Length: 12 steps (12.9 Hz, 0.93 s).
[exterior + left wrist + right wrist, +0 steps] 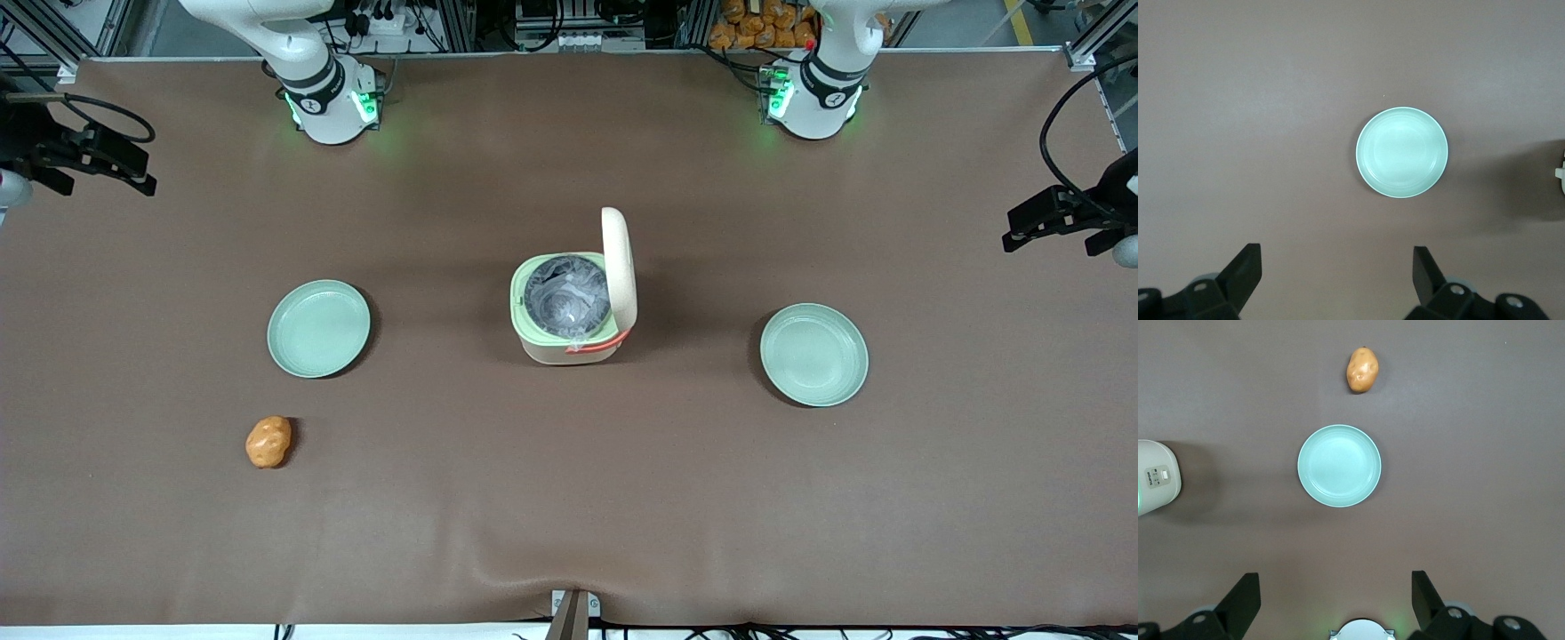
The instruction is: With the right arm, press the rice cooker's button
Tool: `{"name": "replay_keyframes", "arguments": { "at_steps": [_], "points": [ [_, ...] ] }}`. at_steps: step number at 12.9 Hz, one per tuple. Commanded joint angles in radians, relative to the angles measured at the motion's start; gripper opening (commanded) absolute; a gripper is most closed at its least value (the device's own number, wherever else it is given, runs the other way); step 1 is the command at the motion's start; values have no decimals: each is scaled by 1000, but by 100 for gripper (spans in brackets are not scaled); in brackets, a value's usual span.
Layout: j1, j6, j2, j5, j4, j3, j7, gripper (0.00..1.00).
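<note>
— Gripper (1335, 603) of the right arm (293, 53), how is it?
— It hangs high over a green plate (1339, 465), fingers spread wide, holding nothing.
— Where is the rice cooker (569, 311)?
— It stands mid-table between the two plates, lid raised upright, grey pot showing.
— And the button (1163, 476)?
— On the cream body, well apart from the gripper. A potato (268, 442) lies nearer the front camera than that plate.

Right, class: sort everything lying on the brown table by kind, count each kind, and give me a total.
Green plates: 2
Rice cooker: 1, lid standing open
Potato: 1
Total: 4
The right arm's hand hangs open above the table near the plate at the working arm's end, holding nothing.
</note>
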Motion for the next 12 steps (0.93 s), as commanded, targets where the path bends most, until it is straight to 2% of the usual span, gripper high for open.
{"name": "replay_keyframes", "arguments": {
  "at_steps": [1,12],
  "points": [
    [-24,26,-70,11,-86,11,-13,100],
    [-35,107,-128,11,-202,11,-21,100]
  ]
}}
